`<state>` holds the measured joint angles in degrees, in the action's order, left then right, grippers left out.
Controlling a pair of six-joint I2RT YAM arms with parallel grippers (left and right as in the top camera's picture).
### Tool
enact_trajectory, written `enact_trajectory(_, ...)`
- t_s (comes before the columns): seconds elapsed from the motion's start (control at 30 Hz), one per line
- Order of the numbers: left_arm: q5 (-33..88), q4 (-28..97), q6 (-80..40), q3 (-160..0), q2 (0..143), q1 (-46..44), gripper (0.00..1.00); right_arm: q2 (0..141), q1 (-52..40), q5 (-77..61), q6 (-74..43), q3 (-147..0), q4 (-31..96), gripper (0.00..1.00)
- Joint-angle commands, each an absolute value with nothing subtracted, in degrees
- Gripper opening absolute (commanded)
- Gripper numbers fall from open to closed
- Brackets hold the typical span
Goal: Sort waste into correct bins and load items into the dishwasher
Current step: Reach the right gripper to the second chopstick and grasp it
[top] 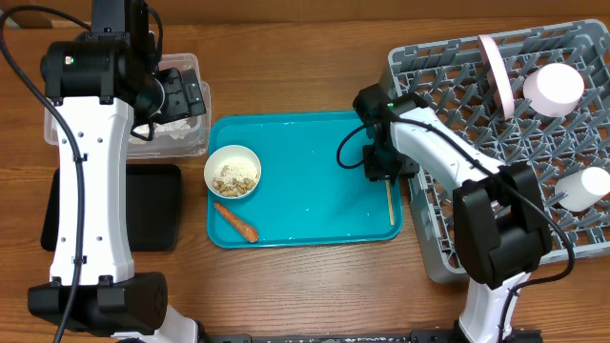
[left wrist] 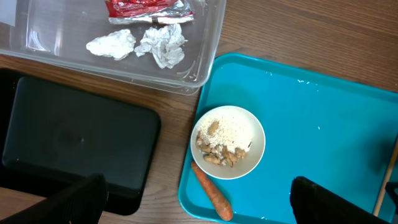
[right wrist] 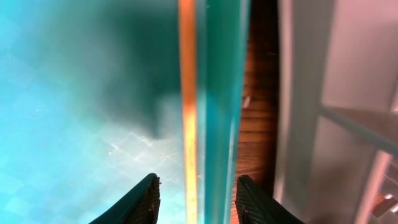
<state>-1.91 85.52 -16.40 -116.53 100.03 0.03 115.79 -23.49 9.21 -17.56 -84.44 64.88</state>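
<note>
My left gripper (top: 179, 95) is open and empty, high over the clear tub (top: 195, 138); its fingers frame the left wrist view (left wrist: 196, 183). The tub (left wrist: 205, 68) holds the red-and-silver foil wrapper (left wrist: 149, 9) and crumpled white paper (left wrist: 161, 43). The small white bowl (top: 233, 171) with beige scraps (left wrist: 224, 140) and the carrot (top: 235, 221) lie on the teal tray (top: 305, 162). My right gripper (top: 379, 170) is open, low over a wooden chopstick (top: 390, 202); its fingers (right wrist: 198, 186) straddle the chopstick (right wrist: 188, 112) without touching it.
The black tray (top: 143, 205) sits in front of the tub. The grey dish rack (top: 438, 238) at the right holds the pink plate (top: 496, 71) on edge, the upturned pink bowl (top: 553, 88) and the white cup (top: 583, 186). The rack wall (right wrist: 298, 93) stands close beside my right fingers.
</note>
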Motion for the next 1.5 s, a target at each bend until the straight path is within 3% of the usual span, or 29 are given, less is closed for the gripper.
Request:
enact_trajectory(0.0, -1.5, 85.3, -16.8, -117.1, 100.1, 0.0, 0.95, 115.9, -25.2, 8.4, -17.6, -85.8, 64.1, 0.42)
enact_trajectory(1.2, -1.5, 85.5, -16.8, -117.1, 100.1, 0.0, 0.95, 121.1, -25.8, 12.8, -20.8, -85.4, 61.2, 0.42)
enact_trajectory(1.47, -1.5, 85.5, -16.8, -117.1, 100.1, 0.0, 0.95, 121.4, -25.8, 7.9, -20.8, -85.4, 61.6, 0.42)
